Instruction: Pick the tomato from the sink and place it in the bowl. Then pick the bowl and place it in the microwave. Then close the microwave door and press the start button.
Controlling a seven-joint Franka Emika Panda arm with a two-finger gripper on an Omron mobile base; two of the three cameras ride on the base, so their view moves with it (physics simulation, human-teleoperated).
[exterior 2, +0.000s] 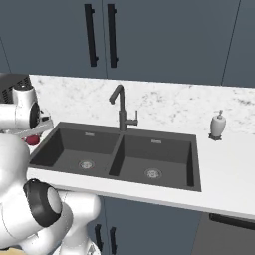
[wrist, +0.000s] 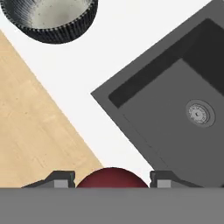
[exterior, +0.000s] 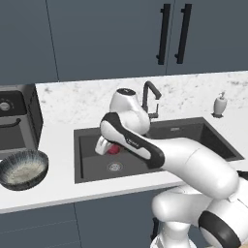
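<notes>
The small round red tomato (wrist: 112,177) is seen between the two dark finger tips of the gripper (wrist: 112,179) in the hand view, one tip close on each side of it, so the claw is pinched on it. In the left base view the tomato (exterior: 114,149) shows as a red spot under the white hand, raised over the left basin of the wide dark grey double-basin sink (exterior: 193,127). In the right base view it (exterior 2: 33,140) is glimpsed beside the hand at the left end of the sink (exterior 2: 196,164), near the rim.

Below the hand, in the hand view, a corner of the sink (wrist: 131,96) and one round metal drain (wrist: 199,113) are seen, with white counter beside it and pale wooden floor beyond the counter edge.

The wide round bowl (exterior: 23,168), dark blue-grey streaked outside and speckled whitish inside, stands on the white counter (exterior: 58,140) left of the sink, near the front edge and well apart from the tomato. In the hand view the bowl (wrist: 50,19) lies at the top left.

A dark gooseneck tap (exterior 2: 121,107) rises behind the divide between the basins. A small white soap dispenser (exterior 2: 217,125) stands on the counter near the sink's right rear corner. Blue-grey cabinet doors with long black handles (exterior: 164,34) hang above the marbled backsplash. Part of a black microwave (exterior: 14,121) is seen at the counter's left end.
</notes>
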